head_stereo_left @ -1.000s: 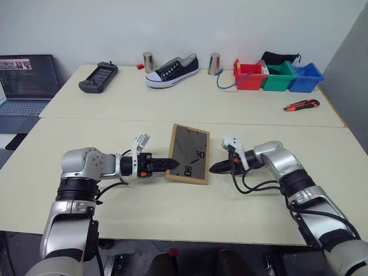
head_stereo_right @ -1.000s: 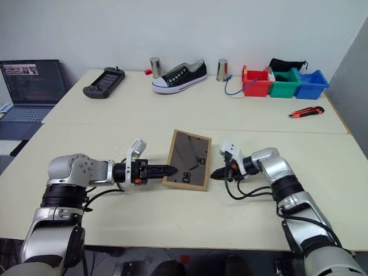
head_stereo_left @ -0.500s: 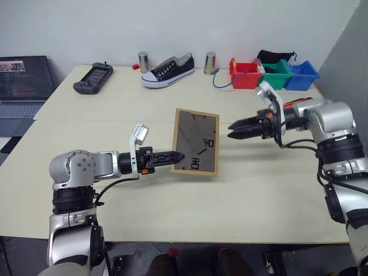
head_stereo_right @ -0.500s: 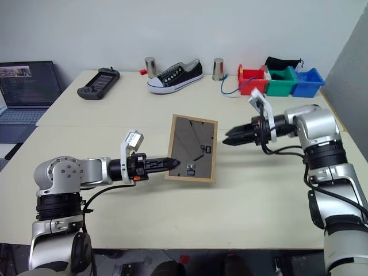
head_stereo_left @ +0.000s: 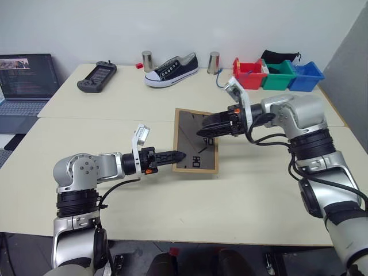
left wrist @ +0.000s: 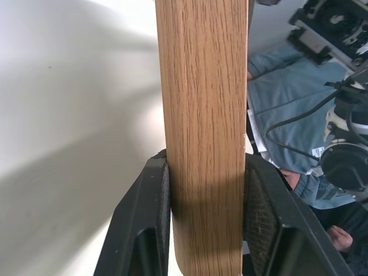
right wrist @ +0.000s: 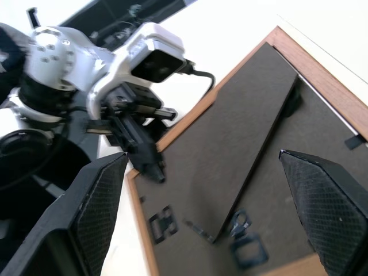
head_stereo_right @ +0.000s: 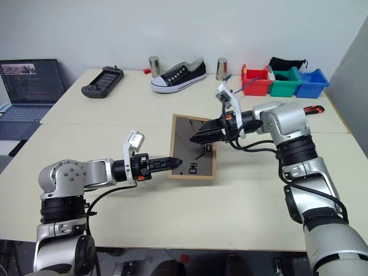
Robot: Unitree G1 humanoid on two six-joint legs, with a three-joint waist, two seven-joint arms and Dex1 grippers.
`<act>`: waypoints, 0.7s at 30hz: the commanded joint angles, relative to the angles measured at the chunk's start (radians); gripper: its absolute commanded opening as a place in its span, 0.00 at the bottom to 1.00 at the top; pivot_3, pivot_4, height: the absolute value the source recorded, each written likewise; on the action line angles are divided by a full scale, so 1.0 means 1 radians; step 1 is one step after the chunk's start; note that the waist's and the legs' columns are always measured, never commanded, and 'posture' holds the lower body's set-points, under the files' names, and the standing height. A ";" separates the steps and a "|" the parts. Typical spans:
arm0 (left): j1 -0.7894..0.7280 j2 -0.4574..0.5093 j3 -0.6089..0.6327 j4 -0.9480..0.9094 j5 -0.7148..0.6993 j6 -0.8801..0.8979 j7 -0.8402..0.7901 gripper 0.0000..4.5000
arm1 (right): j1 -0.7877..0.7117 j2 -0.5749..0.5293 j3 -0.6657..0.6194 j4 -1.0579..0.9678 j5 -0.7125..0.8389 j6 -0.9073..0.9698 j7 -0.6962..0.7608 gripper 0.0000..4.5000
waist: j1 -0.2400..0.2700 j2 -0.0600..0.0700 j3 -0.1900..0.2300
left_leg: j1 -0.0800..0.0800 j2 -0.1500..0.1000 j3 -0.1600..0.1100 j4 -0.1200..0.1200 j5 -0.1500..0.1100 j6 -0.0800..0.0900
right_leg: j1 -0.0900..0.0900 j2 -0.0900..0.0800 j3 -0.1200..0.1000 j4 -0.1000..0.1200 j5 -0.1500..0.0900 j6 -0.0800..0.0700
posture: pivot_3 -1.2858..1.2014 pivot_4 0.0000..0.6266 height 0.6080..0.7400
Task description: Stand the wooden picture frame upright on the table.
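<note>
The wooden picture frame [head_stereo_left: 196, 141] is a small rectangle with a light-brown wood rim, and the side facing the head camera is its dark grey back. A long dark flap [right wrist: 244, 146] – the stand – lies across that back, and there are small metal clips near one short edge. The frame is tipped up over the table [head_stereo_left: 172, 213], near the middle of the front slab, with its lower edge close to the tabletop; it cannot be told if that edge touches. The left gripper [head_stereo_left: 174, 155] reaches in from the left and is squeezed tight on the frame's left edge. In the left wrist view, the two black fingers [left wrist: 146, 221] press flat on both sides of the wood, and the grain runs the long way down the strip. The right gripper [head_stereo_left: 202, 127] comes in from the right, up in front of the frame's dark back near its top. Its fingers [right wrist: 95, 210] are spread very wide and hold nothing – the grey back and the flap show in the gap between them. Far back on the table sit a black shoe [head_stereo_left: 171, 69], two metal cups [head_stereo_left: 148, 61], a black handheld [head_stereo_left: 98, 76] and red, green and blue bins [head_stereo_left: 277, 75]. A laptop [head_stereo_left: 26, 86] is off to the left.
</note>
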 commanded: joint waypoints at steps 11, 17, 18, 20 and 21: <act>-0.004 0.024 -0.010 -0.050 -0.047 -0.019 -0.024 0.29 | -0.046 0.035 -0.046 -0.071 0.113 0.116 -0.008 0.99 | 0.000 0.000 0.000 | 0.000 0.000 0.000 0.000 0.000 0.000 | 0.000 0.000 0.000 0.000 0.000 0.000 | 0.52 0.24 1.00; -0.006 0.021 -0.014 -0.037 -0.044 -0.033 -0.027 0.29 | -0.037 -0.016 -0.069 -0.109 0.211 0.209 0.060 0.99 | 0.001 0.000 0.000 | 0.000 0.000 0.000 0.000 0.000 0.000 | 0.000 0.000 0.000 -0.001 0.000 0.000 | 0.52 0.24 1.00; -0.006 0.019 -0.012 -0.036 -0.044 -0.033 -0.025 0.29 | -0.034 -0.026 -0.073 -0.114 0.228 0.218 0.073 0.99 | 0.001 0.000 0.000 | 0.000 0.000 0.000 0.000 0.000 0.000 | 0.000 0.000 0.000 -0.001 0.000 0.000 | 0.52 0.24 1.00; -0.003 0.016 -0.010 -0.035 -0.046 -0.032 -0.023 0.29 | -0.023 -0.045 -0.073 -0.134 0.251 0.227 0.094 0.99 | 0.000 0.000 0.000 | 0.000 0.000 0.000 -0.001 0.000 0.000 | 0.000 0.000 0.000 -0.001 0.000 0.000 | 0.52 0.24 1.00; -0.001 0.016 -0.010 -0.037 -0.046 -0.032 -0.022 0.29 | -0.016 -0.054 -0.069 -0.146 0.260 0.227 0.103 0.99 | 0.000 0.000 0.000 | 0.000 0.000 0.000 -0.001 0.000 0.000 | 0.000 0.000 0.000 -0.001 0.000 0.000 | 0.52 0.24 1.00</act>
